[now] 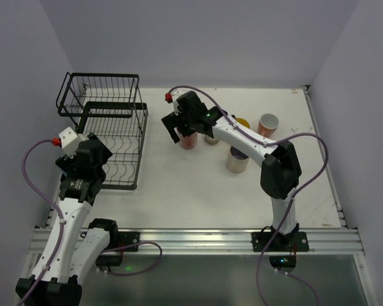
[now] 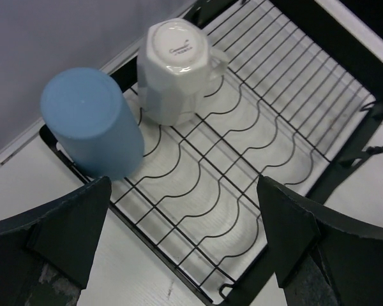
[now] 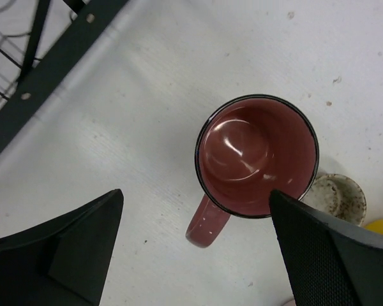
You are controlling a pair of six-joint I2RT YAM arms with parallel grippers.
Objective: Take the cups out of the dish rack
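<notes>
The black wire dish rack stands at the far left. On its slotted lower tray a light blue cup and a white mug stand upside down. My left gripper is open and empty, hovering above the tray's near edge; from above it shows at the rack's near left corner. My right gripper is open above a red mug that stands upright on the table, its handle between the fingers. From above, this gripper and the mug are just right of the rack.
Other cups stand on the table right of the red mug: a small speckled cup, a yellow one, a salmon-orange one and a beige one. The rack's black frame lies close to the left of the right gripper.
</notes>
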